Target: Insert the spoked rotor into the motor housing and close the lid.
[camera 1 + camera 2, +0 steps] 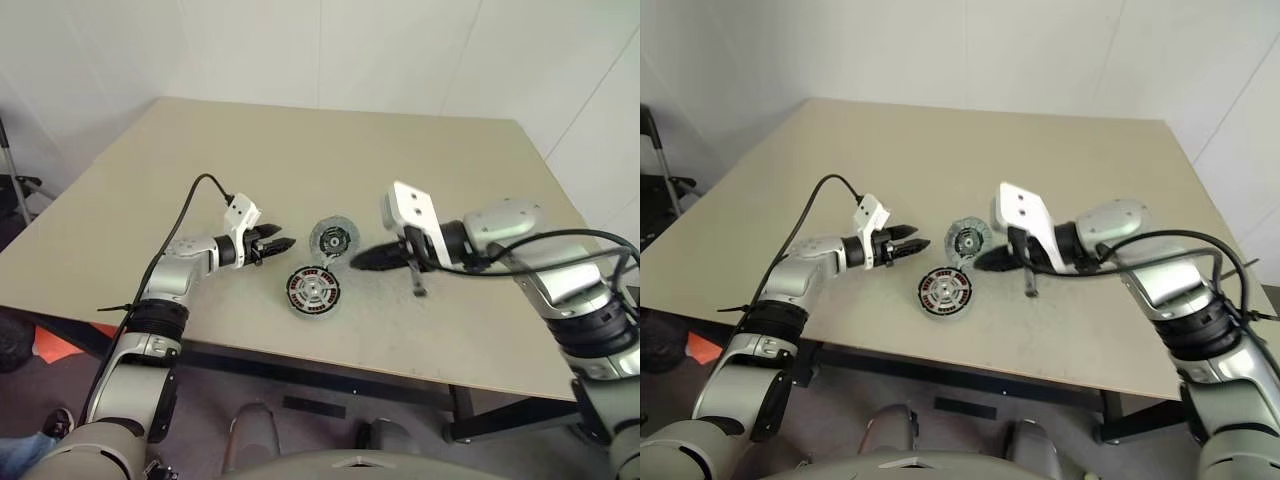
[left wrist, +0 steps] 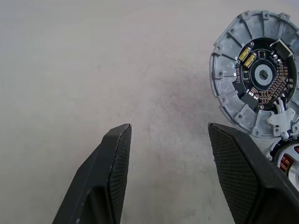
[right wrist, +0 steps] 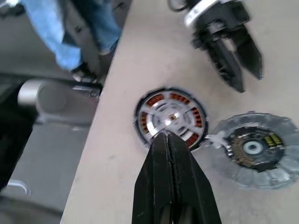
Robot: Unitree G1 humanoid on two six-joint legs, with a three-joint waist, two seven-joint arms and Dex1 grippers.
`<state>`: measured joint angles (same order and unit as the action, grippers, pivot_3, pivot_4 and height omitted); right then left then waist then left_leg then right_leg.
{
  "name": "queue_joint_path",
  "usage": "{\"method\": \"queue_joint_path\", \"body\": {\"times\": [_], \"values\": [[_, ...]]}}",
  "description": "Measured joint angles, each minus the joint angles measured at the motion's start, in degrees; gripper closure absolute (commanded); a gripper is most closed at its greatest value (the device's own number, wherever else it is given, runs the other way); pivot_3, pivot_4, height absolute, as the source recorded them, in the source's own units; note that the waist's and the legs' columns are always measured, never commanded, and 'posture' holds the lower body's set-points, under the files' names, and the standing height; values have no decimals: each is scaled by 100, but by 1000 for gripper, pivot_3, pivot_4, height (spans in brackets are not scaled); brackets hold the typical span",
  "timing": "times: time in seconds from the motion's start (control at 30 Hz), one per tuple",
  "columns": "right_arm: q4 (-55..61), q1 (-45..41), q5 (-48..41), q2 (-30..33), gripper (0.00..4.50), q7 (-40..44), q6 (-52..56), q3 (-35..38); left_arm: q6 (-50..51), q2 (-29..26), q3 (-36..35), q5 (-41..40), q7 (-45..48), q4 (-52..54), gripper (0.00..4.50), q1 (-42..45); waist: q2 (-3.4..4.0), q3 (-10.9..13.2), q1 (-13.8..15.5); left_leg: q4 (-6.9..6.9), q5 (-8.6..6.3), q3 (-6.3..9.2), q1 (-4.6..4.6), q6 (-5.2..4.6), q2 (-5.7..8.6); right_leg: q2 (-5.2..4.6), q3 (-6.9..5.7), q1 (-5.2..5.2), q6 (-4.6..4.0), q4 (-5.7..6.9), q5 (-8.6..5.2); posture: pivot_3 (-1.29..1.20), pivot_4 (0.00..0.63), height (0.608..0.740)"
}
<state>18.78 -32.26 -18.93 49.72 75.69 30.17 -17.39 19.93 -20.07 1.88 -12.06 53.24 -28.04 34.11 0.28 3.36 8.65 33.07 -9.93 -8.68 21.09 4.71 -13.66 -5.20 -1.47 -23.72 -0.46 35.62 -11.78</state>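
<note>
Nearest the table's (image 1: 480,340) front edge: the motor housing (image 1: 314,291), a round black cup lying flat, copper windings showing between silver spokes, so the spoked rotor (image 3: 171,118) apparently seated inside already. Just beyond and touching it at the rim: the lid (image 1: 333,238), a ribbed grey disc lying flat with its dark circuit-board centre facing up, beside the housing and not on it. To the left of the lid, above the tabletop: the left gripper (image 1: 280,243), fingers parted to a middling gap and empty, pointing toward the lid. To the right: the right gripper (image 1: 358,262), fingers pressed together, holding nothing, tip hanging over the table close to both parts. Off the table edge in the right wrist view: a person's leg in blue jeans (image 3: 60,28).
</note>
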Motion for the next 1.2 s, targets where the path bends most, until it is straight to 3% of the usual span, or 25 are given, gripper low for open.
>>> {"method": "queue_joint_path", "body": {"times": [0.07, 0.33, 0.77, 1.07, 1.2], "values": [[-20, 17, 308, 144, 3987, 264, -483, -223, -2, 1, 1, 2, 6, -72, 1728, 4, 0, 0, -11, 4, 0, 0, -5, -1, -1, 0, 0, 4, 0, 6, 0, 0, 0, 740], [-998, -113, 1729, -339, 1264, 207, -2061, -1084, -41, 42, 7, 2, 1, -102, 1728, 116, 0, -1, -97, 13, 0, 0, -5, -6, -2, 1, 0, 2, -6, 15, 4, 0, 0, 740], [-3910, -1751, 3058, -1675, 1264, 185, -4552, -1673, -146, 77, -1, 5, -122, -189, 1728, 104, -3, -2, -240, 24, -16, 1, 8, -41, -4, 1, -7, -4, -13, 15, 6, 0, 0, 740], [-5572, -2226, 3515, -2017, 1264, 10, -5843, -1744, -145, 62, -21, -7, -211, -185, 1728, 48, -4, -2, -308, 43, -28, 1, 19, -64, -3, 0, -7, -5, -14, 15, 6, 0, 0, 740], [-5413, -2151, 3596, -2009, 1264, -42, -5844, -1708, -144, 50, -22, -15, -219, -181, 1728, 41, -5, -1, -315, 45, -29, 1, 19, -67, -5, 2, -7, -5, -15, 14, 6, 0, 0, 740]]}}
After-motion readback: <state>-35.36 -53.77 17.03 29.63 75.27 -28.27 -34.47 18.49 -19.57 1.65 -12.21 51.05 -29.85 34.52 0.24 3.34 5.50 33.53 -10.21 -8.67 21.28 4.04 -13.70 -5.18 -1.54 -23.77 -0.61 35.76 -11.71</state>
